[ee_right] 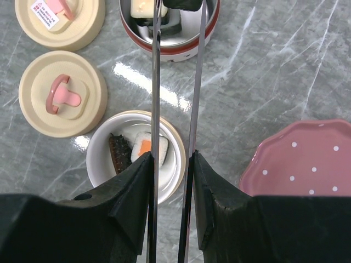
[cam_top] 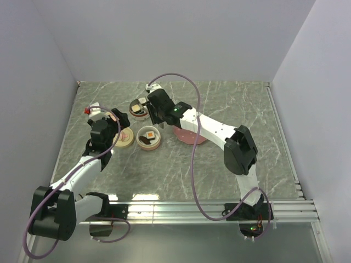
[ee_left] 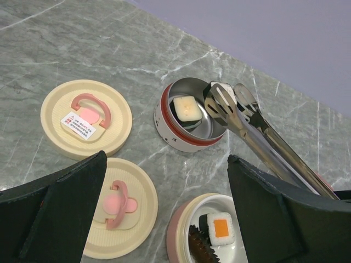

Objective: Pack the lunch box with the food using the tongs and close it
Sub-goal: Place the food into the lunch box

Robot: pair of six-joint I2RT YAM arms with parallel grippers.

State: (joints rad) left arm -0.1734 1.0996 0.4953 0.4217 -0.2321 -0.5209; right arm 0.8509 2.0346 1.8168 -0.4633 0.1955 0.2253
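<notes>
The right end effector (ee_right: 171, 161) is closed on the tongs (ee_left: 258, 134), one finger pressed against the outside of each arm, so the two arms run nearly parallel and close together. The tong tips reach over the right rim of the steel container (ee_left: 181, 143); I cannot tell whether they hold anything. The left end effector (ee_left: 166, 164) is spread wide above the counter (ee_left: 82, 44) and grips nothing.

Four food pieces show:
- a cream-topped piece (ee_left: 185, 107) in the steel container
- an orange-topped piece (ee_left: 221, 227) in the white bowl (ee_right: 98, 170), nearer than the steel container
- a dark brown piece (ee_right: 118, 155) beside it in the same bowl
- a white-topped piece at the tong tips

Two cream lids (ee_left: 86, 118) (ee_left: 118, 205) with pink handles lie to the left of the containers. One pink plate (ee_right: 307, 164) sits to the right.
</notes>
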